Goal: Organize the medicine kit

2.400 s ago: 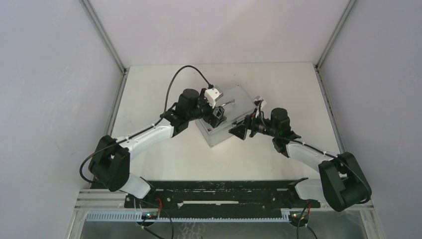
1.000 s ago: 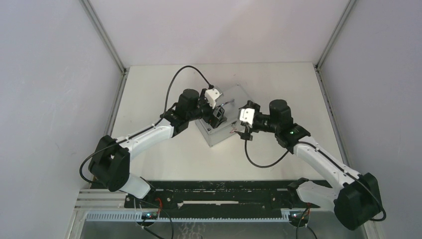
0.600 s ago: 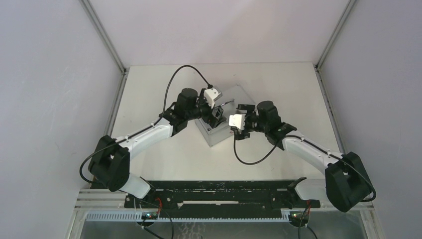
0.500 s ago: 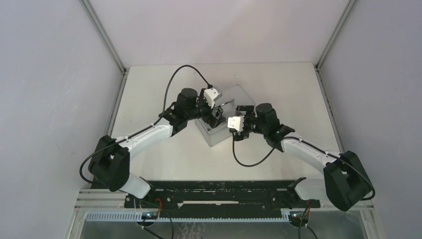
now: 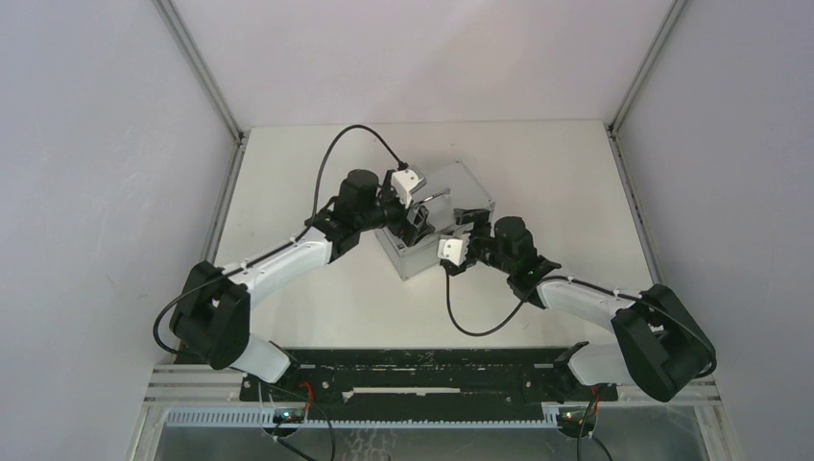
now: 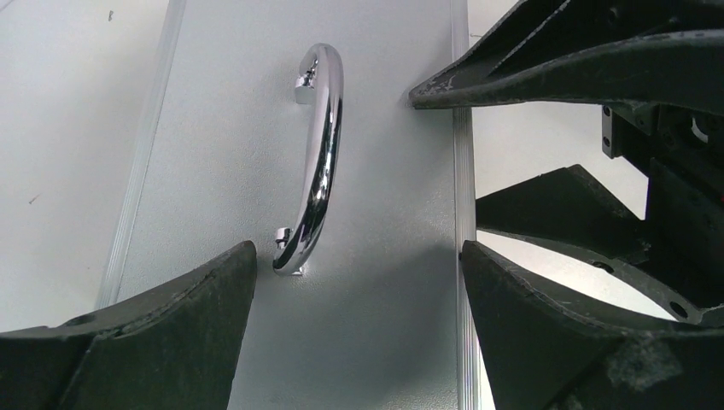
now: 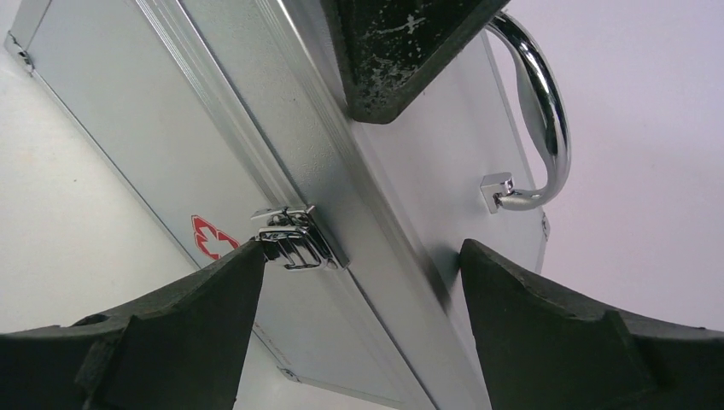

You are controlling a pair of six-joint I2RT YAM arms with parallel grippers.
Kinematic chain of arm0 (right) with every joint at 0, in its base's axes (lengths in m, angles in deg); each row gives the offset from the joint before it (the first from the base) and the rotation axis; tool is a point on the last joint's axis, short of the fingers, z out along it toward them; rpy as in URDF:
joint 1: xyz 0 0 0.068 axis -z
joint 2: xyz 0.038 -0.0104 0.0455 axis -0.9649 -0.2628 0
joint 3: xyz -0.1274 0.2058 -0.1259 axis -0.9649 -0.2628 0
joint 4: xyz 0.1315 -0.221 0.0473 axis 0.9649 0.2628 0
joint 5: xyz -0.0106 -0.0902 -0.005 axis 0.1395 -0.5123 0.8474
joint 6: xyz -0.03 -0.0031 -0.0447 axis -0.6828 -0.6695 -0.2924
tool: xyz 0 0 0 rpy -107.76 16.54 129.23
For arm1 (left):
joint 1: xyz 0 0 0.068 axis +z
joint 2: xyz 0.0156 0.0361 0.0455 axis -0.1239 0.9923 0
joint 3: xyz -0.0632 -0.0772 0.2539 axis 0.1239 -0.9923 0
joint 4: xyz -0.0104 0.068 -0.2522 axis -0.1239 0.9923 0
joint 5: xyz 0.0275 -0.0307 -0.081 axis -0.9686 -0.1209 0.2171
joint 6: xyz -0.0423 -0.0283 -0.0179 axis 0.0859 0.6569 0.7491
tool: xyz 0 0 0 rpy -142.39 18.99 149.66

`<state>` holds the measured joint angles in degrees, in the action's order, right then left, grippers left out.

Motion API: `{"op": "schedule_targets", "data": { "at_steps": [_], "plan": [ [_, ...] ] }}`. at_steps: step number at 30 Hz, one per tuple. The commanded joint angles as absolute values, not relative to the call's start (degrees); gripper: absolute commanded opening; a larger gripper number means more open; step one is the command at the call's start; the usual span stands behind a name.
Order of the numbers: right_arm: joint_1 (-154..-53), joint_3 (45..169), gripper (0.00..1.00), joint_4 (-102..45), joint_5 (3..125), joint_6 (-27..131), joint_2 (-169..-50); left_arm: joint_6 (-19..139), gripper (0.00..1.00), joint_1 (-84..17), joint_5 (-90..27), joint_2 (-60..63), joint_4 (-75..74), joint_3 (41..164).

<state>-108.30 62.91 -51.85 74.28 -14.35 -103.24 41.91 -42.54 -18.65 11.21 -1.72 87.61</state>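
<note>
The medicine kit (image 5: 463, 184), a grey metal box with its lid (image 6: 384, 222) down, sits on the white table (image 5: 547, 163), turned at an angle to the table's edges. Both arms reach in to the kit. The left gripper (image 6: 359, 252) hangs over the kit's lid from the left-hand side, its jaws spread wide with only bare lid between them. The chrome handle (image 6: 318, 162) lies just beyond its fingertips, nearer one finger than the other and touched by neither. The right gripper (image 7: 360, 256) comes at the kit's front, low and close, and its jaws also stand apart, clamped on nothing. They straddle the kit's front upper edge, one finger before the front wall and the other over the lid. The front latch (image 7: 294, 239) sits right at the tip of the finger on the front wall; whether the two touch cannot be told. The red-and-white sticker (image 7: 213, 237) shows on the front wall just beside the latch. One finger of the left gripper appears in the right wrist view as a dark block over the lid near the handle. A black cable (image 5: 480, 322) loops from the right wrist down over the table on the near side of the kit.
</note>
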Motion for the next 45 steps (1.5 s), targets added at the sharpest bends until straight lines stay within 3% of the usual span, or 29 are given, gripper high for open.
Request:
{"op": "schedule_targets", "data": {
  "at_steps": [1,6,9,15,22,26,31,37,45],
  "plan": [
    [-109.23,58.82,0.83,-64.08,69.61,-14.27,-104.76,42.65,0.92,-42.14,-17.65,9.87,1.50,85.27],
    [-109.22,57.15,0.90,-63.56,68.85,-13.55,-101.18,42.29,0.92,-41.66,-17.47,8.48,2.64,85.77],
    [-108.91,58.75,0.99,-53.60,70.81,-11.41,-95.66,40.84,0.94,-40.74,-17.30,5.89,4.23,86.08],
    [-105.16,64.61,1.00,-35.15,69.79,1.25,-86.06,39.17,1.00,-36.62,-20.93,-3.87,5.42,83.34],
    [-89.67,75.42,1.00,-23.16,61.60,29.77,-81.26,42.74,1.00,-28.82,-41.39,-19.33,1.45,76.37],
    [-80.20,80.70,1.00,-15.12,64.95,41.83,-79.52,45.02,1.00,-23.66,-46.72,-27.26,-2.15,71.85],
    [-76.05,81.45,1.00,-11.60,70.60,40.53,-73.96,49.88,1.00,-17.48,-45.48,-36.68,-8.38,64.15],
    [-76.07,79.59,1.00,-14.59,63.25,43.63,-68.68,48.34,1.00,-17.14,-41.04,-42.60,-7.18,62.34],
    [-77.62,78.74,0.98,-15.93,59.32,42.10,-67.28,46.97,1.00,-17.21,-44.51,-44.03,-5.67,63.67]
  ]
}}
